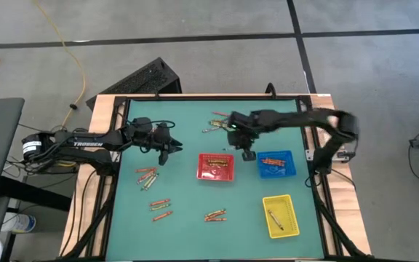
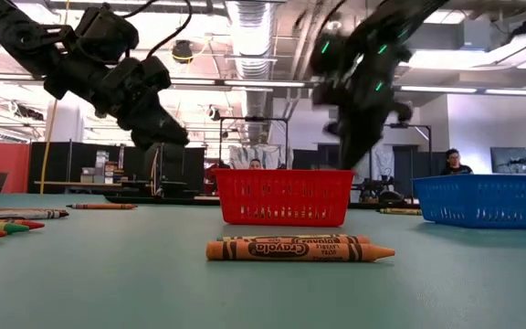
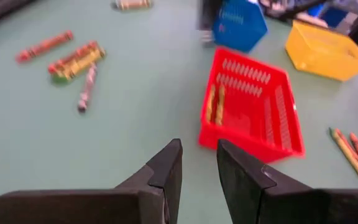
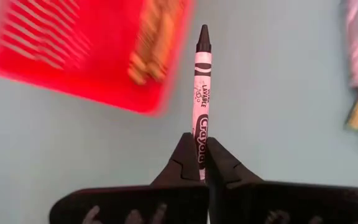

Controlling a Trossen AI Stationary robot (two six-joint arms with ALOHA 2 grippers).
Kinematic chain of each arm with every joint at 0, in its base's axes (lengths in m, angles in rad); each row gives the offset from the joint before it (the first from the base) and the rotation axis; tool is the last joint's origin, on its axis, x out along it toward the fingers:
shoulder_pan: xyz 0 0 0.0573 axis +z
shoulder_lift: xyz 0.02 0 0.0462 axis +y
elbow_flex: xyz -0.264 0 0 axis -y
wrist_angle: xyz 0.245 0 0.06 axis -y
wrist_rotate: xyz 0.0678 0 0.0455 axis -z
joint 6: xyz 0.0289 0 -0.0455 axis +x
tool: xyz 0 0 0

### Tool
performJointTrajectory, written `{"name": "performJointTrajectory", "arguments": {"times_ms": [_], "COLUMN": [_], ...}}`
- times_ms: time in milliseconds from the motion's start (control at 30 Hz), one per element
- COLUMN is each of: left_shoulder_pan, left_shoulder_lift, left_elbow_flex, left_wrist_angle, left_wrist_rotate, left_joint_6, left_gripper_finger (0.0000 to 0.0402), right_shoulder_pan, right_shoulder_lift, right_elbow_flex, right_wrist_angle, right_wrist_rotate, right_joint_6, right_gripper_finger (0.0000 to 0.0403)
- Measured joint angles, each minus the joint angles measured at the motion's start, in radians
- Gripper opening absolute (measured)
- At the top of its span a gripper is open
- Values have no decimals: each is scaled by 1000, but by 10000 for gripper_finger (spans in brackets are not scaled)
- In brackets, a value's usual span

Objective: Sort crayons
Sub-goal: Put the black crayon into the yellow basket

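Observation:
My right gripper (image 4: pixel 199 149) is shut on a grey-white crayon with a black tip (image 4: pixel 201 87). It hangs above the table between the red tray (image 1: pixel 217 166) and the blue tray (image 1: pixel 276 164), near their far sides (image 1: pixel 247 153). My left gripper (image 3: pixel 199 158) is open with nothing between its fingers, raised left of the red tray (image 1: pixel 167 149). Loose crayons lie flat on the green table in groups (image 1: pixel 148 177), (image 1: pixel 161 210), (image 1: pixel 215 215) and at the far side (image 1: pixel 217 125). Crayons lie in all three trays. My right gripper pinches the crayon at its printed name between its two fingertips. The crayon lies about level across the fingers, its black tip (image 4: pixel 203 38) pointing left. It is lifted clear of the table.
A yellow tray (image 1: pixel 280 216) stands near the table's front right. An orange crayon (image 2: pixel 299 249) lies close in front of the low camera, ahead of the red tray (image 2: pixel 283 196). Wooden rails and a black frame edge the table.

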Motion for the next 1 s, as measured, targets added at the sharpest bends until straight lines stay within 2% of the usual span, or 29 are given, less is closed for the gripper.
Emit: {"name": "performJointTrajectory", "arguments": {"times_ms": [67, 267, 500, 767, 1000], "left_shoulder_pan": [0, -1, -1, 1, 3], "left_shoulder_lift": [0, 0, 0, 0, 0], "left_elbow_flex": [0, 0, 0, 0, 0], "left_wrist_angle": [31, 119, 198, 291, 329], "left_wrist_rotate": [-17, -22, -24, -27, -27], "left_joint_6": [9, 16, -9, 21, 91], "left_gripper_finger": [89, 89, 89, 88, 88], "right_shoulder_pan": [30, 150, 360, 630, 825], "right_shoulder_lift": [-115, -406, -601, -597, -515], "right_elbow_flex": [-69, -225, -327, -333, -333], "right_wrist_angle": [39, 69, 28, 21, -9], "right_wrist_rotate": [3, 121, 211, 285, 290], "right_joint_6": [51, 219, 463, 780, 1243], "right_gripper_finger": [1, 0, 0, 0, 0]}}
